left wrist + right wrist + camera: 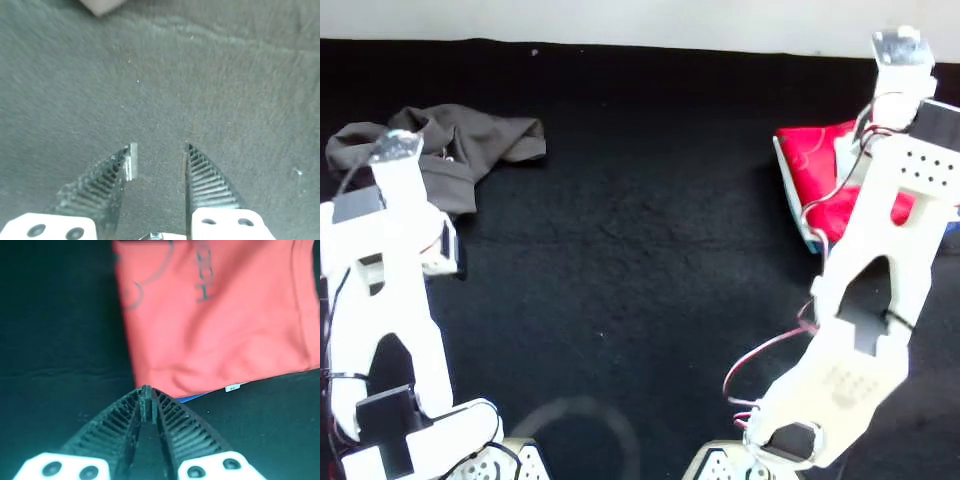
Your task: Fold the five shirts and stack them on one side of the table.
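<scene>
Grey crumpled fabric shirt (490, 140) sits at the far left of the black cloth-covered table (650, 250), bunched in a loose heap with folds and a sleeve sticking out to the right, not yet flattened. Left gripper (159, 150) hangs just short of its near edge, jaws a narrow way apart with nothing between them and black table cloth close under the tips. Judged step: pick up this shirt to spread it. To do it well, move over it and come straight down, pinch a single layer at a hem or shoulder edge rather than a thick wad, then drag it to the open middle so it lies flat before any fold. Grabbing the bunch risks lifting a tangle.

Red folded shirt (810, 160) lies at the far right, a neat flat rectangle with dark print, on top of a blue layer (192, 397) that peeks out at its near edge, probably another folded shirt. Right gripper (146, 390) is just beside that edge, jaws closed together and empty.
</scene>
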Motion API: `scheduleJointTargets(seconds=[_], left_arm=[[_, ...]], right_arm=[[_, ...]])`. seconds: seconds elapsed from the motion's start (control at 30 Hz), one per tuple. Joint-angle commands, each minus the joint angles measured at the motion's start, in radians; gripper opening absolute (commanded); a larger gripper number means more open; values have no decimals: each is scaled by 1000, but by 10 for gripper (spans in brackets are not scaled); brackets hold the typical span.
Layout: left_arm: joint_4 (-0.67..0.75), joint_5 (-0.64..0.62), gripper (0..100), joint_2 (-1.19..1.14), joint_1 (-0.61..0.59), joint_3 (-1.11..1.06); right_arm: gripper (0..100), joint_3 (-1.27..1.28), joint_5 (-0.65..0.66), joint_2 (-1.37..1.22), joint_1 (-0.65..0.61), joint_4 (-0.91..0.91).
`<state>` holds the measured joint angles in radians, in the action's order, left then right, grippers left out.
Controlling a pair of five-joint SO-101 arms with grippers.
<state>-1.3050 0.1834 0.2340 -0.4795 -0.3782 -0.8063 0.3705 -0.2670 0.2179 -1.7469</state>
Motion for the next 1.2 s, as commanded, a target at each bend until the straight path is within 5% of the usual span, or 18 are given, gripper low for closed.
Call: scheduleJointTargets(seconds=[0.0,0.27,0.47,0.73,0.87,1.0,1.17], left_arm=[[-14,17,165,-1,-38,147],[-169,44,165,-435,-45,653],[-232,29,165,-846,-48,1104],[-272,25,165,-1279,5,1532],[-339,23,156,-1397,12,1698],[-459,-20,4,-1409,25,1900],[-466,-35,8,-1348,42,2034]], right_arm=[[10,12,8,153,-65,-16],[19,412,5,521,-211,-18],[180,782,9,845,-328,-13],[180,1038,9,1052,-367,-13],[180,1102,5,1079,-367,-13],[180,1167,3,1084,-367,-12],[173,1218,3,1086,-364,27]])
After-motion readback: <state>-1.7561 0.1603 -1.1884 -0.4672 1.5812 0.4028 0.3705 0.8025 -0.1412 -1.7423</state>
